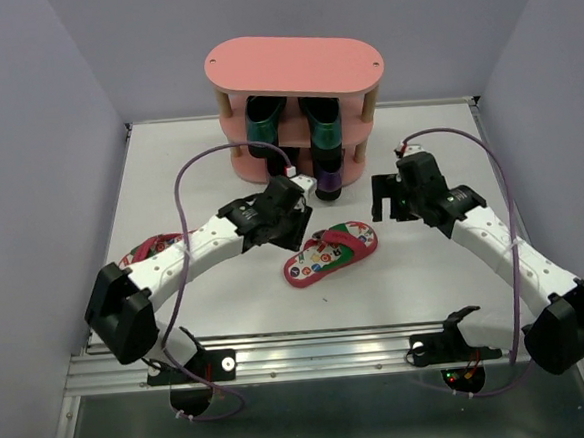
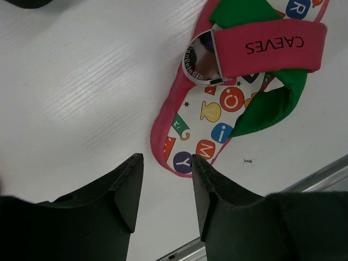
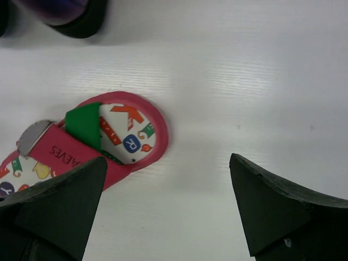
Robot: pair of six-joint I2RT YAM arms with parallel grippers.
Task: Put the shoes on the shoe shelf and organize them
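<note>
The pink shoe shelf (image 1: 291, 64) stands at the back centre. Two dark-green loafers (image 1: 265, 121) sit on its middle tier. A purple loafer (image 1: 329, 181) pokes out of the bottom tier and shows in the right wrist view (image 3: 70, 13); the second is hidden. One red flip-flop (image 1: 332, 253) lies on the table in front of the shelf. My left gripper (image 1: 295, 229) is open and empty just off its end (image 2: 234, 81). My right gripper (image 1: 386, 204) is wide open and empty, right of it (image 3: 103, 138). The other flip-flop (image 1: 149, 251) lies under my left arm.
The white table (image 1: 427, 280) is ringed by grey walls. A metal rail (image 1: 321, 352) runs along the near edge by the arm bases. Purple cables loop above both arms.
</note>
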